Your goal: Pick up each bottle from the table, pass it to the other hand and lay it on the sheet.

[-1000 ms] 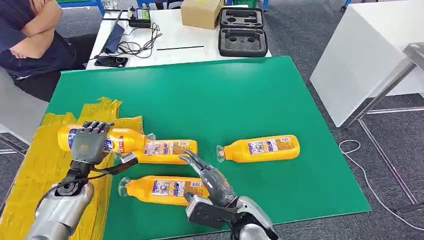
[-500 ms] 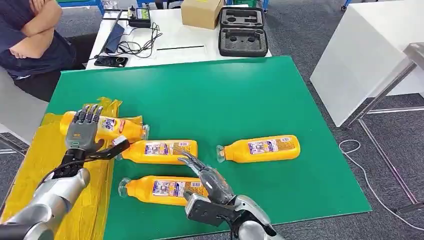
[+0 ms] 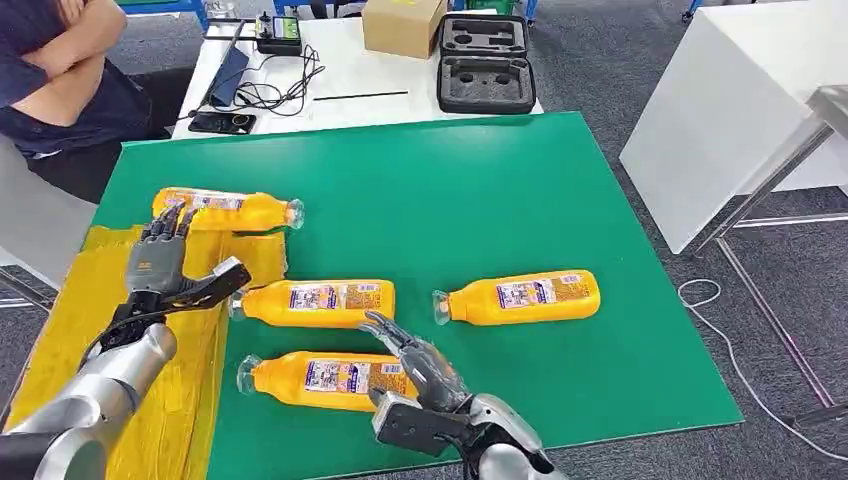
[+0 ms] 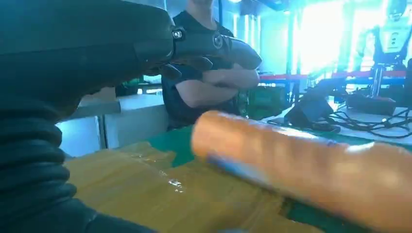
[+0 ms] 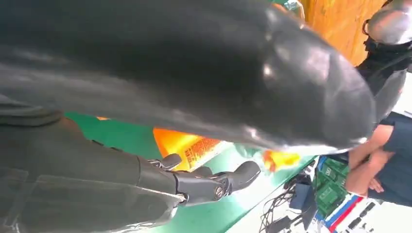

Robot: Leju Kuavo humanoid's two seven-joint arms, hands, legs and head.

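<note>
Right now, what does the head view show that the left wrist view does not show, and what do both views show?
Head view alone: the whole green table, three more bottles lying on it, and the right hand open above the nearest one.

Left wrist view alone: the far side of the room with bright lights, seen low across the sheet.

Both: the yellow sheet, the bottle lying at its far edge, the open left hand, and a person with folded arms.
</note>
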